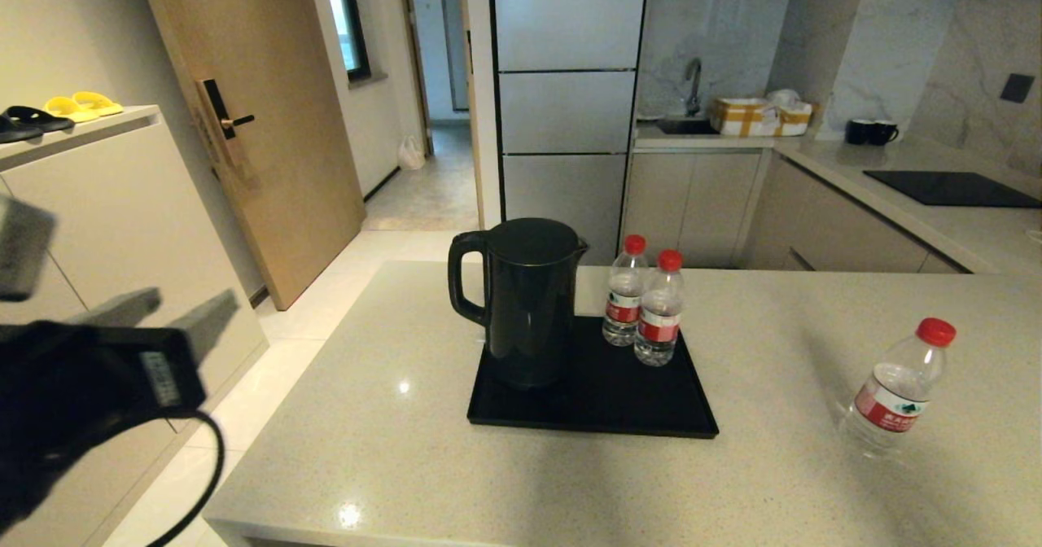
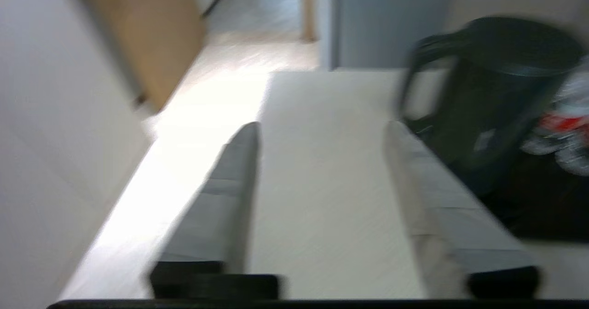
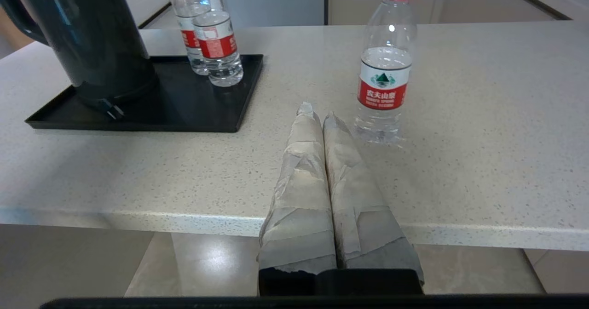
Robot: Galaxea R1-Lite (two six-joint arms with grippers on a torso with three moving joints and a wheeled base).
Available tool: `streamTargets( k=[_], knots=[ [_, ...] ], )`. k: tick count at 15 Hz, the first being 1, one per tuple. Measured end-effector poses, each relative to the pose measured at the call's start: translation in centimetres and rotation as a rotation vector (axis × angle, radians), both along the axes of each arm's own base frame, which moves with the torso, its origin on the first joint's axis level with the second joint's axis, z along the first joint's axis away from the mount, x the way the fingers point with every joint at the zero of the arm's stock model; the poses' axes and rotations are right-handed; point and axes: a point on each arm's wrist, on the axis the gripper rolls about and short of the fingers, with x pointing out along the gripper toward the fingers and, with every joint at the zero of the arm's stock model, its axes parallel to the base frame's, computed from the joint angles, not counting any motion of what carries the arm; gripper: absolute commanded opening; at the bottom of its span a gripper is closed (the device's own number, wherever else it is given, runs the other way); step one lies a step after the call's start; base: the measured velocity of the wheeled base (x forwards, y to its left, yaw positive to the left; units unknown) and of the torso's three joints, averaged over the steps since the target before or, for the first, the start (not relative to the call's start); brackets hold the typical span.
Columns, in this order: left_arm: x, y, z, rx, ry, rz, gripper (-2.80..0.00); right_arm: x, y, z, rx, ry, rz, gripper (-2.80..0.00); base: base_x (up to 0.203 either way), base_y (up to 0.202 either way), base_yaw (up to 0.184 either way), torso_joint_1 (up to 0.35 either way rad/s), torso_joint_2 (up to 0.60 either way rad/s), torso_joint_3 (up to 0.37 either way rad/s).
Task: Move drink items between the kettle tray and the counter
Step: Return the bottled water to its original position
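Left claw (image 1: 175, 307) gaping; tray (image 1: 602, 417) holds kettle (image 1: 525, 303), bottles (image 1: 647, 307).

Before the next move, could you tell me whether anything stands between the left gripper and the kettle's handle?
Nothing visible does. The open left gripper hangs over the beige speckled stone counter's left part, and only bare worktop lies between it and the tall matte black electric kettle, whose loop handle faces it.

The kettle (image 1: 527, 303) is matte black, and so is the tray (image 1: 619, 400) under it. The two bottles (image 1: 643, 307) at the tray's far edge are clear with red caps and red-white labels; the lone bottle (image 1: 895, 392) near the counter's right edge matches. The counter (image 1: 505, 466) is light beige, finely speckled, glossy.
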Motion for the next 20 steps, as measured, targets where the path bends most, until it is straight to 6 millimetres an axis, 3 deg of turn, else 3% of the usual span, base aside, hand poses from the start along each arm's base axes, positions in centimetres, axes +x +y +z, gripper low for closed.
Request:
streamTargets(
  k=[2, 4, 7, 9, 12, 14, 16, 18, 20],
  knots=[
    [-4.1, 3.5, 1.0, -0.002, 0.002, 0.09, -2.8, 0.0, 0.0, 0.0, 0.0, 0.0, 0.0, -2.8, 0.0, 0.0, 0.0, 0.0, 0.0, 0.0],
    [-9.6, 6.5, 1.4, -0.012, -0.001, 0.185, -2.8, 0.0, 0.0, 0.0, 0.0, 0.0, 0.0, -2.8, 0.0, 0.0, 0.0, 0.0, 0.0, 0.0],
    [-18.6, 9.1, 2.3, -0.131, -0.022, 0.291, -2.8, 0.0, 0.0, 0.0, 0.0, 0.0, 0.0, -2.8, 0.0, 0.0, 0.0, 0.0, 0.0, 0.0],
    [-24.1, 9.6, 2.7, -0.164, 0.001, 0.302, -2.8, 0.0, 0.0, 0.0, 0.0, 0.0, 0.0, -2.8, 0.0, 0.0, 0.0, 0.0, 0.0, 0.0],
    [-29.5, 7.3, 1.1, -0.081, 0.111, 0.336, -2.8, 0.0, 0.0, 0.0, 0.0, 0.0, 0.0, -2.8, 0.0, 0.0, 0.0, 0.0, 0.0, 0.0],
    [-31.1, 6.3, -1.4, -0.038, 0.173, 0.241, -2.8, 0.0, 0.0, 0.0, 0.0, 0.0, 0.001, -2.8, 0.0, 0.0, 0.0, 0.0, 0.0, 0.0],
    [-30.3, 6.1, -4.3, -0.032, 0.223, 0.152, -2.8, 0.0, 0.0, 0.0, 0.0, 0.0, 0.0, -2.8, 0.0, 0.0, 0.0, 0.0, 0.0, 0.0],
    [-27.3, 6.1, -6.7, -0.043, 0.274, 0.103, -2.8, 0.0, 0.0, 0.0, -0.001, 0.0, 0.0, -2.8, 0.0, 0.0, 0.0, 0.0, 0.0, 0.0],
    [-22.9, 6.1, -9.5, -0.024, 0.297, 0.079, -2.8, 0.0, 0.0, 0.0, 0.0, 0.0, 0.0, -2.8, 0.0, 0.0, 0.0, 0.0, 0.0, 0.0]
  ],
)
